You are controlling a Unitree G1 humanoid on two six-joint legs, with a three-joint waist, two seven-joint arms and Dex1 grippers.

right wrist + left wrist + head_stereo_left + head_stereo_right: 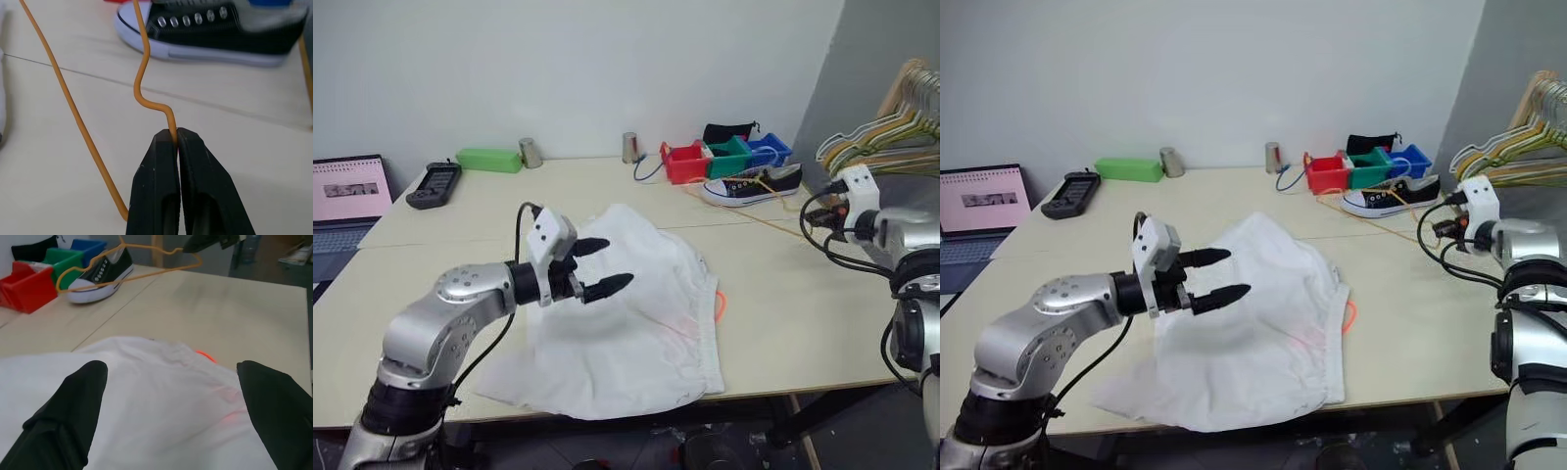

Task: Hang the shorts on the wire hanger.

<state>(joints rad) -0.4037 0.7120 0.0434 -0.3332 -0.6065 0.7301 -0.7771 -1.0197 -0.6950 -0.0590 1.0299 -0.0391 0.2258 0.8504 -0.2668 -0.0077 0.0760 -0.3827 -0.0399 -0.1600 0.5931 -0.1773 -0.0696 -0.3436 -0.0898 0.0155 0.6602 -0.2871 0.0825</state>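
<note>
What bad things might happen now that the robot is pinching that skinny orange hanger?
The right gripper pinches the wire hanger on one thin bend, so it might twist or slip out. The hanger lies close to the black sneaker and might snag on it. The left gripper hovers open above the shorts, whose lower edge droops past the table edge; a clumsy grab might drag them off.

Left claw gapes wide; right claw apparently pinched closed.
</note>
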